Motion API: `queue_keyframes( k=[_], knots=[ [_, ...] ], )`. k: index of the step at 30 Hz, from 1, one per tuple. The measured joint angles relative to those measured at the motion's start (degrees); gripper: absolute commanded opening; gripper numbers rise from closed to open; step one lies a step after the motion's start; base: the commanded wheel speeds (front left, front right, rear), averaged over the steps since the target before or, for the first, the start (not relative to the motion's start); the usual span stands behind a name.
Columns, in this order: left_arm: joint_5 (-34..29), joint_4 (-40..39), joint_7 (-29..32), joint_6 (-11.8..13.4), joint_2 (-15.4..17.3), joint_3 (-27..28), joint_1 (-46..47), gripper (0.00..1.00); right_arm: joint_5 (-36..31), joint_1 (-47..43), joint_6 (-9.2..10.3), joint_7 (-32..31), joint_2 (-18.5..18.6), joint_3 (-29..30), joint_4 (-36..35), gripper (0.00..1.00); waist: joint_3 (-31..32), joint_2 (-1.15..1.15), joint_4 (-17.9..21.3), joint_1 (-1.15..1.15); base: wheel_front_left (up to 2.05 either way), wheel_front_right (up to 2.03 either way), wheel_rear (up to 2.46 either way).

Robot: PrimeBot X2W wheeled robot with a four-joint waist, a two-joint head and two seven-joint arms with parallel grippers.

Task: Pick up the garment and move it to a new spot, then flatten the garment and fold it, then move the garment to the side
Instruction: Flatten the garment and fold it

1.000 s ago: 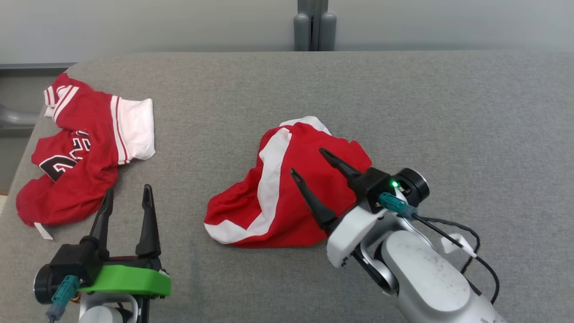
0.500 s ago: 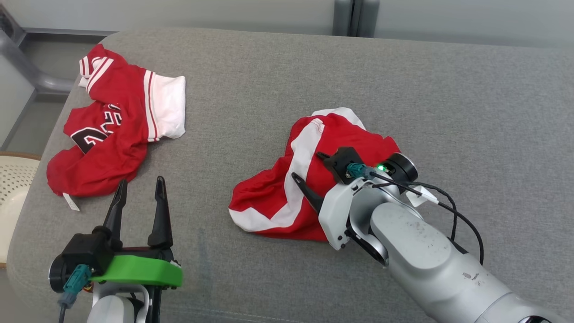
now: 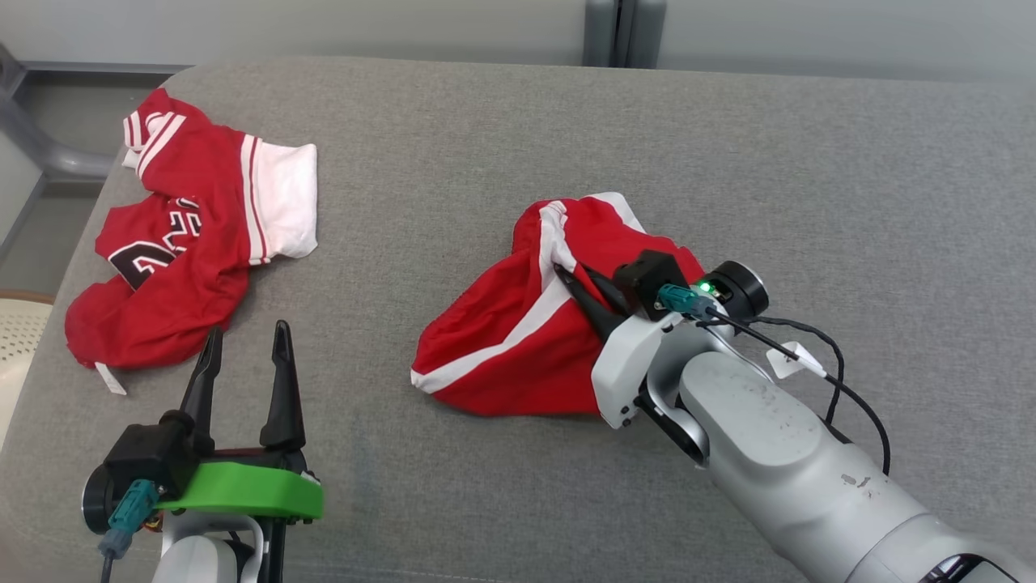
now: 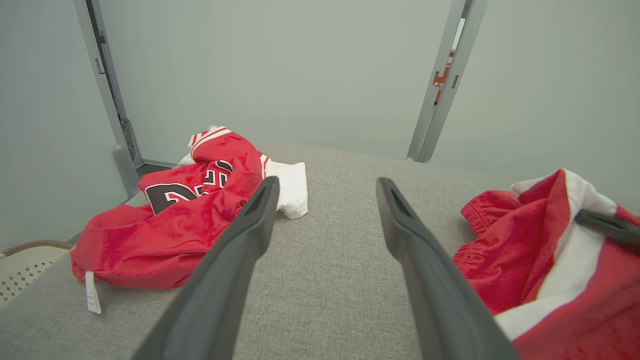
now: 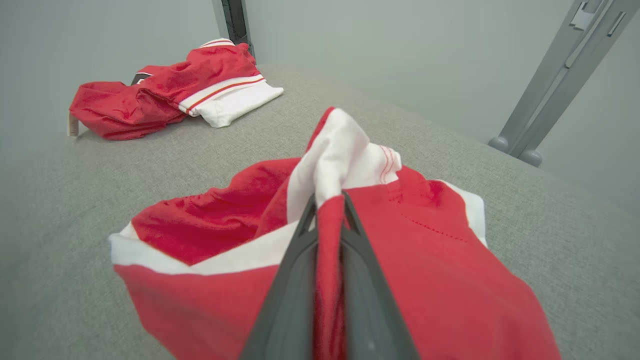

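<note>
Pinching a thin fold of garment [image 3: 502, 356], the right hand [image 3: 571, 275] may lose it lifting. The left hand [image 3: 245, 336] sits spread.

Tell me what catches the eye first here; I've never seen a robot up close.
First, the red shorts bunched in the middle of the grey table, with the right gripper shut on a fold of them. Next, a red jersey lies crumpled at the table's far left. The left gripper is open at the lower left of the head view, holding nothing.
</note>
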State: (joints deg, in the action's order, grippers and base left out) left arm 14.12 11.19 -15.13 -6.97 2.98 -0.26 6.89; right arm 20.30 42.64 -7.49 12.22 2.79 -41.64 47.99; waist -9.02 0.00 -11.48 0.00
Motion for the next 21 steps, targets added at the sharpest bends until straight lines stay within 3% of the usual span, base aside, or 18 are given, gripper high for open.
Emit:
queue_keyframes(
  k=[6, 9, 15, 21],
  knots=[
    [-0.16, -0.05, 0.0, -0.07, -0.04, 0.59, -0.98, 1.0, -4.7, -2.01, 0.0, 2.53, 0.48, 5.93, -1.53, 0.0, 0.95, 0.0, 2.6, 0.0, 0.0, 0.0, 0.0],
    [-0.23, -0.07, 0.0, -0.09, -0.08, 0.74, -1.09, 1.0, -7.13, -5.31, 0.0, 2.78, 1.89, 10.0, -6.41, 0.0, 1.34, 0.0, 4.08, 0.0, 0.0, 0.0, 0.0],
    [-0.42, 0.0, 0.0, -0.13, -0.11, 0.7, -1.63, 1.0, -10.99, -18.4, 0.0, 2.83, 4.23, 16.96, -18.46, 0.0, 2.16, 0.0, 6.88, 0.0, 0.0, 0.0, 0.0],
    [-0.41, 0.08, 0.0, -0.15, -0.11, 0.6, -2.08, 1.0, -11.79, -29.1, 0.0, 2.83, 4.13, 23.39, -24.85, 0.0, 2.75, 0.0, 9.14, 0.0, 0.0, 0.0, 0.0]
  ],
)
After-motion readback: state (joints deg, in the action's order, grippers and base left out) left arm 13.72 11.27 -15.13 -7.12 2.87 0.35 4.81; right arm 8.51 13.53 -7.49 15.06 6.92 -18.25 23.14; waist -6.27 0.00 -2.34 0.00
